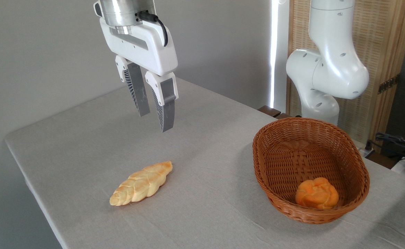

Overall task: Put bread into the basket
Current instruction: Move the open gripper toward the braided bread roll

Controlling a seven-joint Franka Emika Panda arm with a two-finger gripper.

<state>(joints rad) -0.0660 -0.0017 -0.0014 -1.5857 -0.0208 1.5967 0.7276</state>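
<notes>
Two fingers (166, 114) wide apart, empty | above bread (141, 183)

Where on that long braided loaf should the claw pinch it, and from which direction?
Probably the braided loaf is best pinched across its thick middle, coming straight down from above. It lies flat on the table, its ends taper to thin tips, and the open gripper hangs empty above it, so the fingers would close on its long sides.

round orange knotted bun (316, 193); grey-clothed table (84, 145); cables (396, 141) far right
</notes>
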